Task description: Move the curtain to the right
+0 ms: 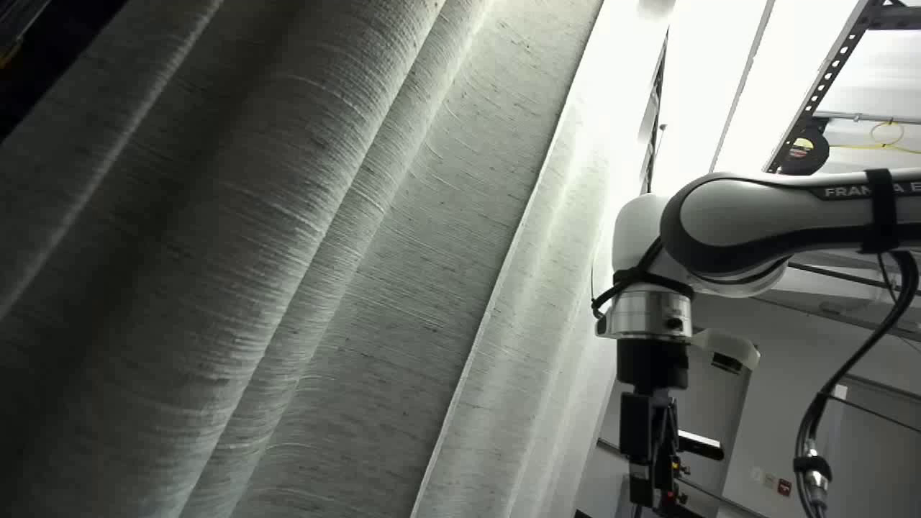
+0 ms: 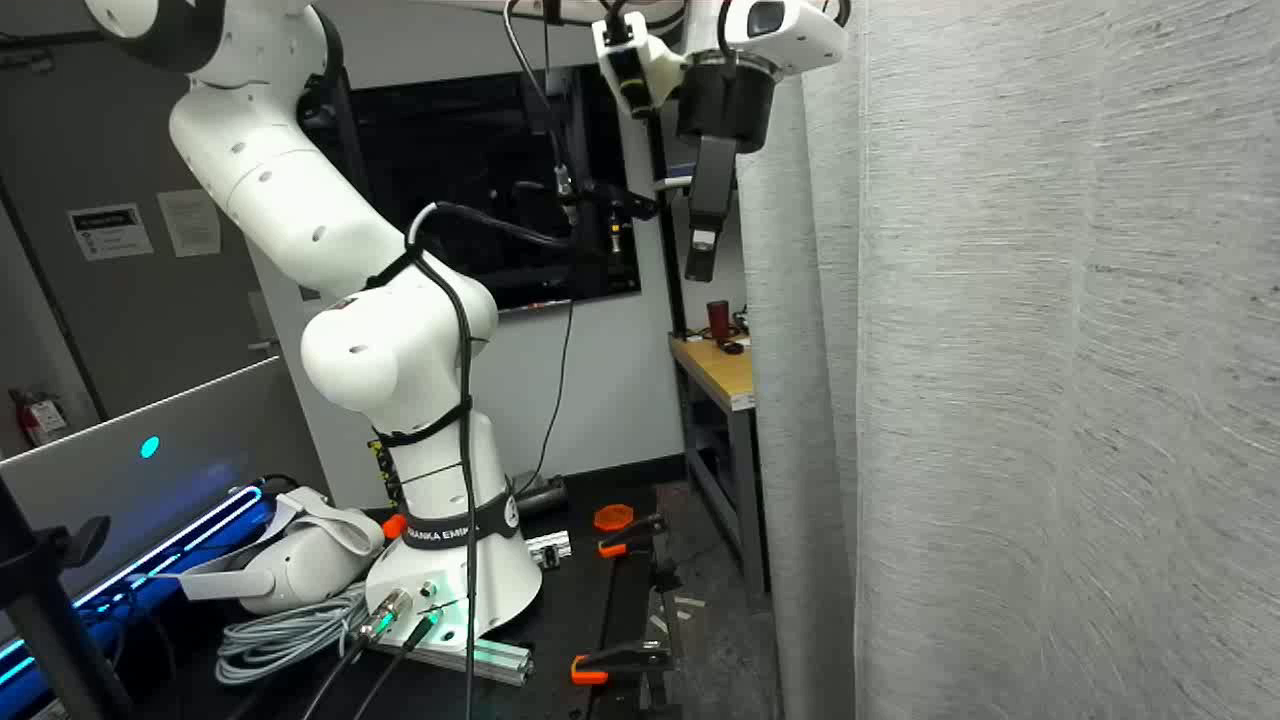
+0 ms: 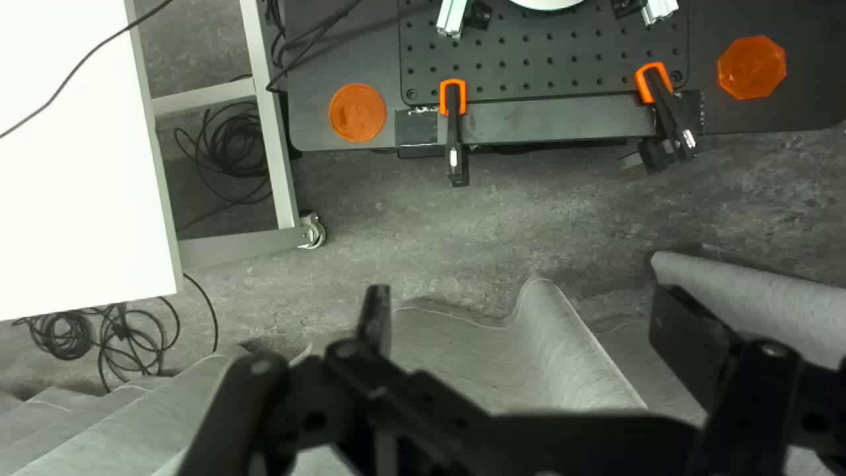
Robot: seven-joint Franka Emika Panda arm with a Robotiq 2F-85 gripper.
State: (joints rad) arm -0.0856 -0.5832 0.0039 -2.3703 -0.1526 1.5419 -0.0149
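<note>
The curtain (image 1: 403, 288) is a large pale grey drape with long vertical folds, filling much of an exterior view. It also hangs along one side in an exterior view (image 2: 1060, 400). In the wrist view its lower part (image 3: 476, 360) shows below, with a thin white-lined hem near the floor. My gripper (image 3: 529, 327) is open, its two black fingers wide apart, with nothing held. The gripper points down in an exterior view (image 2: 702, 262) and appears beside the curtain, apart from it. In an exterior view its fingertips (image 1: 655, 496) are near the bottom edge.
The robot's black base table (image 3: 714, 112) carries orange clamps (image 3: 453, 99) and orange discs (image 3: 357, 112). A white-topped wheeled table (image 3: 79, 165) stands on the left in the wrist view. A wooden-topped bench (image 2: 715, 370) with a red cup (image 2: 718, 320) stands behind the gripper. Cables (image 3: 231, 149) lie on the floor.
</note>
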